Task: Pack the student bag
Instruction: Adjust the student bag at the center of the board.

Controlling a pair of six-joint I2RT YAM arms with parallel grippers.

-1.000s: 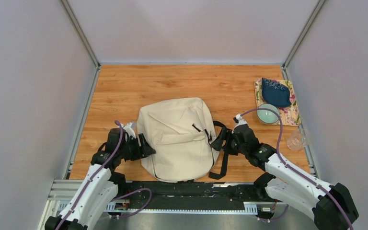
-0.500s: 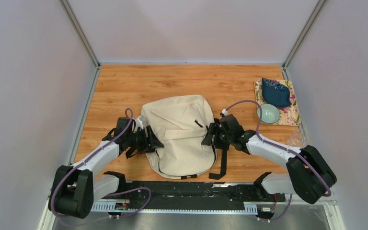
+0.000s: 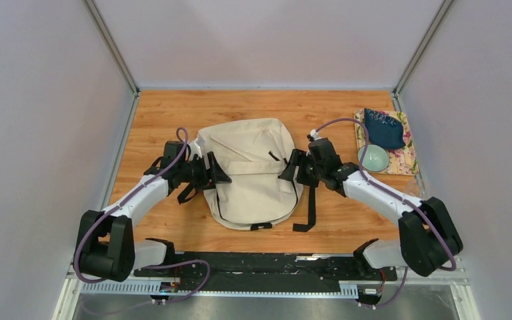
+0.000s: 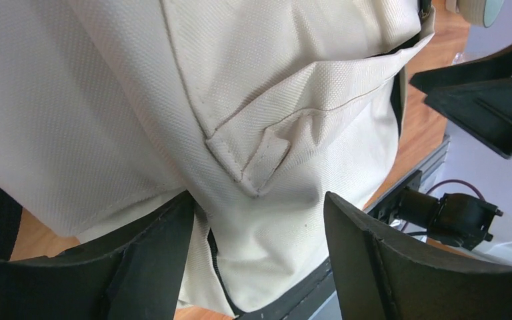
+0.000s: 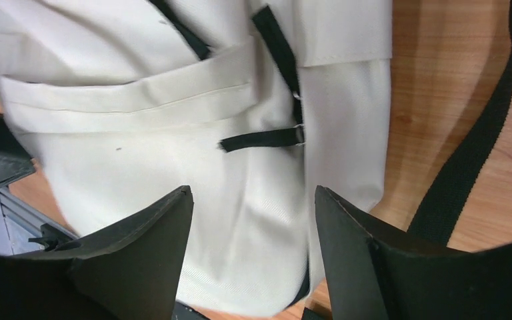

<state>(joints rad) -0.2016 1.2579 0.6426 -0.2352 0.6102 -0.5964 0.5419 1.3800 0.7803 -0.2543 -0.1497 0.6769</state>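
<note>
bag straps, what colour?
Black straps on the cream bag; clearest in the right wrist view.

Likely a lab: walled booth [image 3: 40, 100], wooden table [image 3: 167, 120].

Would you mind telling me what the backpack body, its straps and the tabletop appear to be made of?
The student bag: matte cream woven fabric, likely canvas; weave grain and stitched seams show. Its straps: flat black webbing, probably nylon. The table: smooth wood-look boards; whether solid or laminate is unclear.
</note>
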